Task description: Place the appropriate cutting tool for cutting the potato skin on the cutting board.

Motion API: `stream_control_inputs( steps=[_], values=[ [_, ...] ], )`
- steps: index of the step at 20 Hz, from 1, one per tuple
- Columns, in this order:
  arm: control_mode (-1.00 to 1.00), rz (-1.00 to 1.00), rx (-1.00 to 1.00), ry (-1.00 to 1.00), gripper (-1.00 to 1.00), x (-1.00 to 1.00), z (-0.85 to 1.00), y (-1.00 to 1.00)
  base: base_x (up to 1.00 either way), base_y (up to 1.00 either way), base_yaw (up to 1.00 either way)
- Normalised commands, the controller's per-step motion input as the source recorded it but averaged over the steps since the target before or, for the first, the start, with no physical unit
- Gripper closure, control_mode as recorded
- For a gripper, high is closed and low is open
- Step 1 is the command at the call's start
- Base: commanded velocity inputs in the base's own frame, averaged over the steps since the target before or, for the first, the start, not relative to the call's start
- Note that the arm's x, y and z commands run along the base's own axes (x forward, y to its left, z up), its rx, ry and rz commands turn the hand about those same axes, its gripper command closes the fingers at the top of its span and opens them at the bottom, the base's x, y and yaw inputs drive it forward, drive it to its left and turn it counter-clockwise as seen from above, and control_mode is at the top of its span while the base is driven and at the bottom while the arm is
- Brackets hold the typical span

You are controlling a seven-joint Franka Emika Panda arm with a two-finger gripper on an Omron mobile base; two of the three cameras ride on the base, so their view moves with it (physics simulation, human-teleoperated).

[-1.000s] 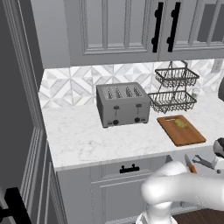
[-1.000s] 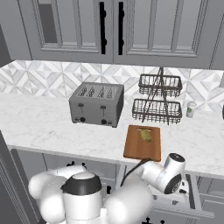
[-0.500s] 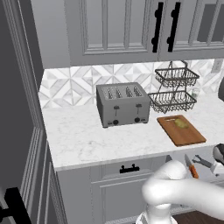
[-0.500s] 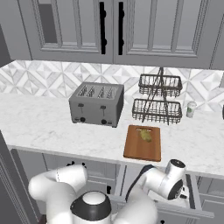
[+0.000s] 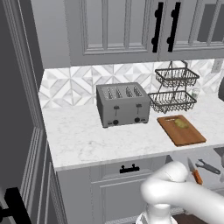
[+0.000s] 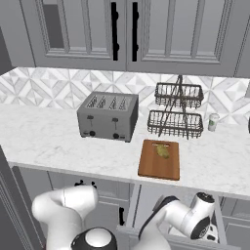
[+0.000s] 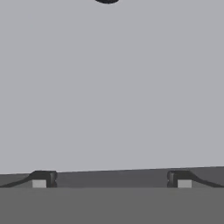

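Observation:
The dark grey cutting tool (image 5: 207,166) lies in the open drawer (image 5: 216,151) under the counter, just right of an orange-handled knife (image 5: 195,172). On the counter lies the reddish-brown cutting board (image 5: 181,131) (image 6: 159,161), with the yellowish potato (image 5: 181,123) (image 6: 163,151) on its far half. My arm bends down to the drawer, and its wrist (image 6: 199,222) sits low in the drawer. In the hand view my gripper (image 7: 110,179) is open, fingertips (image 7: 41,178) far apart, nothing between them, facing a plain grey surface. A dark shape (image 7: 107,1) pokes in at the top edge.
A grey toaster (image 5: 123,104) (image 6: 108,115) stands left of the board. A two-tier wire basket rack (image 5: 174,89) (image 6: 176,110) stands behind the board. A small jar (image 6: 213,122) is by the back wall. Upper cabinets hang above the counter.
My wrist has sunk lower into the drawer in the right base view. The board and potato have not moved; the knife and cutting tool have shifted a little.

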Motion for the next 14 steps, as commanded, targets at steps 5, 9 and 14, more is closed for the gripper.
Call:
stream_control_inputs(
  steps=[5,9,14],
  values=[
    [-1.00,0.00,0.00,0.13,-1.00,-0.27,-0.01,0.00,0.00,0.00,0.00],
    [-1.00,0.00,0.00,0.02,-1.00,0.28,0.17,0.00,0.00,0.00,0.00],
    [-1.00,0.09,0.00,0.00,-1.00,0.14,0.49,0.00,0.00,0.00,0.00]
  ],
)
